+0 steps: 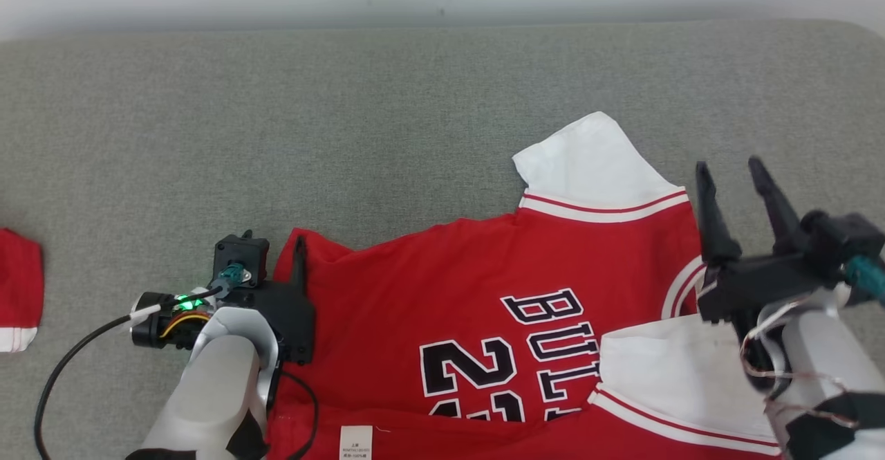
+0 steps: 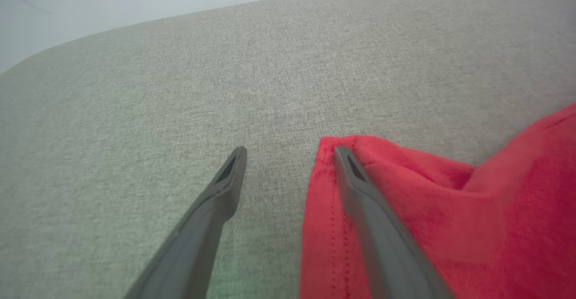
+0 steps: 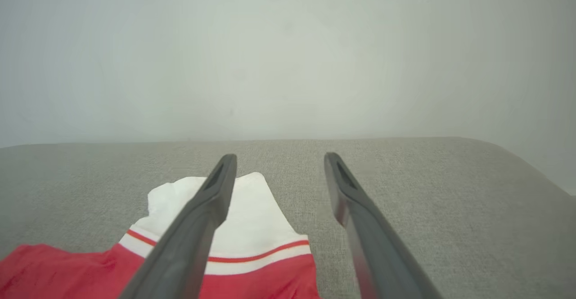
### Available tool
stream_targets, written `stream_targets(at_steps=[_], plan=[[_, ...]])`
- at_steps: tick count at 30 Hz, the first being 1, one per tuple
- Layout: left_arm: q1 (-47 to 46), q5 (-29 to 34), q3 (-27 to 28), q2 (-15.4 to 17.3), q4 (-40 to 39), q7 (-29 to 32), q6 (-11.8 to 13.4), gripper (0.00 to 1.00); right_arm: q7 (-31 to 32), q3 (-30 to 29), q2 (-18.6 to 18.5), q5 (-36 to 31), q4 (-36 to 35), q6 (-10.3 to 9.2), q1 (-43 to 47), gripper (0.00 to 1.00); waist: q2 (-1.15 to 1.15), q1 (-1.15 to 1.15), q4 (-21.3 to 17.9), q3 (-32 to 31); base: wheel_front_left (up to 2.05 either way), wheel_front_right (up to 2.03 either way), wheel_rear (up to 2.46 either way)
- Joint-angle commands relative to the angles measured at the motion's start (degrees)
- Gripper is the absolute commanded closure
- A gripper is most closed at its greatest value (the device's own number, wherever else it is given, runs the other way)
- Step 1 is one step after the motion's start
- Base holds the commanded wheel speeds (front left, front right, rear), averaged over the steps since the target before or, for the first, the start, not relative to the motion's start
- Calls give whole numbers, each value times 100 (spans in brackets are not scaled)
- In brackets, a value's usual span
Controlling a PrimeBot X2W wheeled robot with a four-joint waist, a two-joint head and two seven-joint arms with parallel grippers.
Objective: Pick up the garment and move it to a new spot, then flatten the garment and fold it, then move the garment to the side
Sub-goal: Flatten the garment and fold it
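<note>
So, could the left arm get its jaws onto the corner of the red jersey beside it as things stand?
Probably yes: the left gripper sits at that corner with jaws open, one finger over the red jersey, the other over bare grey cushion, nothing between.

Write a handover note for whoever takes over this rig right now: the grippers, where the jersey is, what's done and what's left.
Left gripper: open, holding nothing; one finger over the jersey's red corner, the other over the grey cushion.
Right gripper: open, empty, by the far white sleeve.
Jersey: spread on the cushion, lettering up, not folded; its near edge looks turned over, label showing.
Done: apparently placed and mostly flattened.
Left: finish smoothing, fold, move it aside.
A second red piece lies at the far left.
</note>
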Motion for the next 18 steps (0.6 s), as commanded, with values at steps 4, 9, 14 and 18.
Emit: stream_targets(at_steps=[4, 9, 14, 18], plan=[[-77, 10, -182, -59, 134, -26, -45, 0, 0, 356, -227, 3, 252, -16, -546, 0, -1, 0, 103, 82, 0, 0, 0], [-142, -71, -500, -87, 120, -7, -138, 0, 2, 827, -456, -15, 705, -16, -1249, 0, -1, 0, 205, 139, 0, 0, 0], [-46, -404, -931, -90, -104, 39, -141, 0, 2, 1222, -547, 60, 1137, -16, -1795, 0, -1, 0, 286, 143, 0, 0, 0], [-22, -603, -1154, -85, -214, 89, -68, 0, 1, 1352, -553, 115, 1338, -16, -1955, 0, -1, 0, 317, 121, 0, 0, 0]])
